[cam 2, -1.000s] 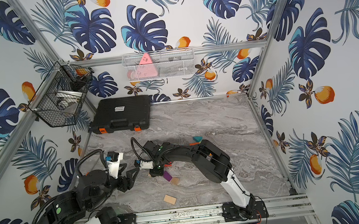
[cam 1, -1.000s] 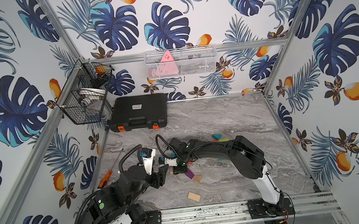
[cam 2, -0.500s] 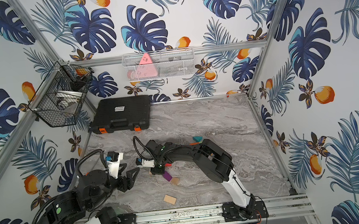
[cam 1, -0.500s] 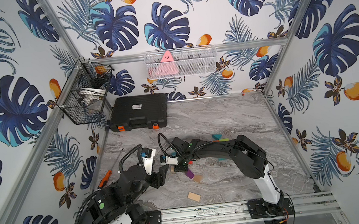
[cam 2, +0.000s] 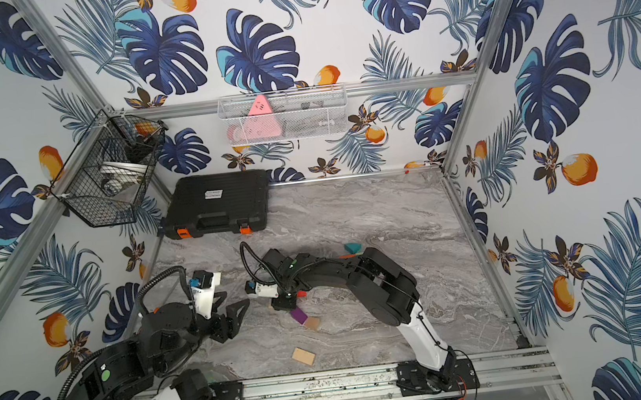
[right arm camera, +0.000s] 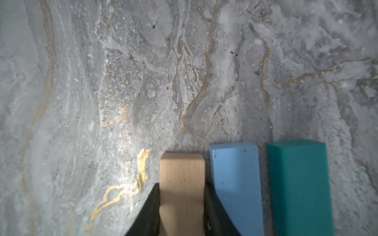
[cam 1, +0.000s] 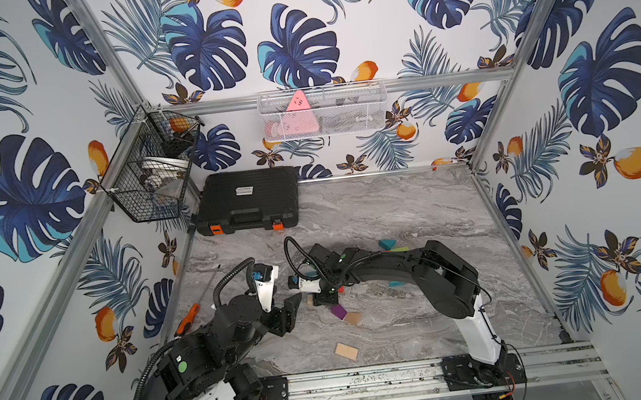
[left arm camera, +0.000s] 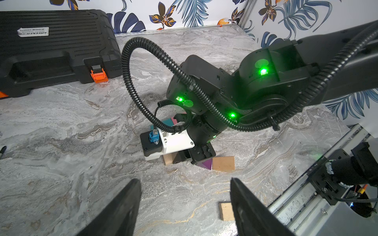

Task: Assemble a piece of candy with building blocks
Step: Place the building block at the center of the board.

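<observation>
Right hand (right arm camera: 181, 185) clamped on a plain wood block (right arm camera: 181, 169), down at the desk (cam 1: 394, 209). A light-blue block (right arm camera: 235, 179) is just beside it, then a teal block (right arm camera: 296, 183). Left hand (left arm camera: 184, 180) has its fingers apart and holds nothing. A purple block (cam 1: 338, 311) lies loose near the right hand. White mesh basket (cam 1: 358, 114) on the back wall holds a pink triangle (cam 1: 297, 109). Black wire basket (cam 1: 147, 204) on the left wall holds white round items, too unclear to name. Black case (cam 1: 247, 201) is shut.

Both black, white base links (cam 1: 477, 331). Right arm (left arm camera: 266, 81): green LEDs (left arm camera: 263, 71), looped corrugated cable (left arm camera: 126, 65), white wrist mount (left arm camera: 178, 141), blue plug (left arm camera: 153, 137). Left arm (cam 1: 205, 353): green dot sticker (cam 1: 182, 366).
</observation>
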### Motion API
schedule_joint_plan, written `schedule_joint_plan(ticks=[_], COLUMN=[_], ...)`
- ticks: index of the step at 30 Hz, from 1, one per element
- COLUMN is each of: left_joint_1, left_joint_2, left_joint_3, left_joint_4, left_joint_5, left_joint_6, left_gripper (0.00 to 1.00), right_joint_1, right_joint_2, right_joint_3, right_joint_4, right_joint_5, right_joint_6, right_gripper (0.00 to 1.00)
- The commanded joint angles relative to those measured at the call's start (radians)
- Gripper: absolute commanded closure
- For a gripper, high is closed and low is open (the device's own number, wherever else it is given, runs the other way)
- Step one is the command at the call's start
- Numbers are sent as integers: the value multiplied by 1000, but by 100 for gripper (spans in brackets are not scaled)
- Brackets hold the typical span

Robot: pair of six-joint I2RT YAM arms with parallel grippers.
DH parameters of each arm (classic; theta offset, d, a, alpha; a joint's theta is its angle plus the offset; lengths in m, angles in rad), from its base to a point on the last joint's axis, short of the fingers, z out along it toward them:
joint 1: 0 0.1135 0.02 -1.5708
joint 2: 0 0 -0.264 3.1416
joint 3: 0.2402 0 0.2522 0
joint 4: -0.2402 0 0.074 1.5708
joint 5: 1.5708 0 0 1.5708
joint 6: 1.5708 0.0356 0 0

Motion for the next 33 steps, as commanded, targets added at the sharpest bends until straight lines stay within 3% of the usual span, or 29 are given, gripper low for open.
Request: schedule_joint_plan(ticks=[1,25,33], left_joint_1=[2,4,4], left_joint_2=[-1,0,7], left_joint_3=[2,-1,-1], left_joint_4=[17,16,20], left_joint_5=[0,4,13], left_joint_6=[-8,-7,3], left_gripper=[27,26,23], right_joint_1=[1,18,18], right_joint_2=[9,35,-7], right_joint_3=[2,38,17], right_joint_4=[-72,-101,-70], right_joint_5=[3,-14,-11], right_joint_6=[-20,-59,-26], right_gripper=[73,68,59])
